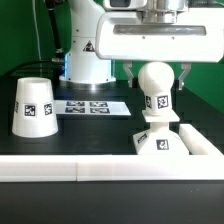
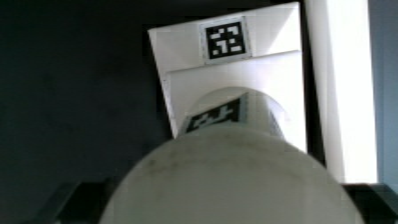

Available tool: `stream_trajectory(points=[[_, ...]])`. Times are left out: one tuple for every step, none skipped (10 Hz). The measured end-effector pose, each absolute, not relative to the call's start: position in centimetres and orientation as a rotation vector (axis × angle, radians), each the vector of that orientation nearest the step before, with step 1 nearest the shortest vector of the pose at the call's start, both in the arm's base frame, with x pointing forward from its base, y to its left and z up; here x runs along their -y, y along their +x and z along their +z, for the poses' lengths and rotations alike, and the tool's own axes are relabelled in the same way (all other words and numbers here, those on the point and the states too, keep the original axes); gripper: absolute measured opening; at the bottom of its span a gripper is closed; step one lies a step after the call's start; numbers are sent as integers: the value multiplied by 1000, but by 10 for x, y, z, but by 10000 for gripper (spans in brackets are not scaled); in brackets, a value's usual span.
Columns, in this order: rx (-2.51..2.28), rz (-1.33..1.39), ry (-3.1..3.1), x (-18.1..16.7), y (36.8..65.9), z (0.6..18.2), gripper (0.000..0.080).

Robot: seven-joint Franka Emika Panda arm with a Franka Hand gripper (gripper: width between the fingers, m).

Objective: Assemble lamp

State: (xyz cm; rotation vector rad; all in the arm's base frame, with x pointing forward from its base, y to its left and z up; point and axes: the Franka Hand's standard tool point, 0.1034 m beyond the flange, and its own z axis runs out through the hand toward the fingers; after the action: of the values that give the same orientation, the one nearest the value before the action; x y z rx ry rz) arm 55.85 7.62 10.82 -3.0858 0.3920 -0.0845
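Matte white everywhere on this one, sitting on a black table (image 1: 110, 125) with a green backdrop (image 1: 20, 40) behind it. The bulb (image 1: 156, 85) stands upright on top of the low base (image 1: 165, 142), with its short neck going down into the middle of the base, and both have their square tags facing the exterior camera. The gripper (image 1: 159, 80) is right down over the bulb with its fingers (image 1: 133, 72) one on each side of the ball. They look like they're closed on it, squeezing it from both sides. In the wrist view the bulb (image 2: 222, 170) fills the lower middle of the frame as a big blurry dome, and the base (image 2: 222, 45) with its tag is sticking out past it. The shade (image 1: 32, 105) is well apart from all that, over on the exterior view's left, sitting wide end down with its tag showing. The marker board (image 1: 90, 105) lies flat between the shade and the bulb, further back. A long white rail (image 1: 90, 172) runs across the front edge, and the base is just behind it.
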Motion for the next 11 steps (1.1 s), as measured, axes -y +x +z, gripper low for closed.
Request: stream_trajectory(points=[[-409, -84, -3083, -76, 559, 108, 576], [-405, -84, -3084, -76, 559, 108, 576], [-420, -84, -3081, -76, 559, 108, 576], [-521, -81, -3063, -77, 558, 108, 576], [-647, -78, -3034, -79, 558, 108, 576], [-832, -61, -2978, -83, 557, 108, 576], [-968, -40, -2927, -86, 556, 108, 576], [-1126, -12, -2858, -89, 557, 108, 576], [-1246, 6, -2798, -92, 559, 108, 576], [-1393, 30, -2712, -94, 560, 109, 576], [-1474, 43, -2655, -96, 560, 108, 576]])
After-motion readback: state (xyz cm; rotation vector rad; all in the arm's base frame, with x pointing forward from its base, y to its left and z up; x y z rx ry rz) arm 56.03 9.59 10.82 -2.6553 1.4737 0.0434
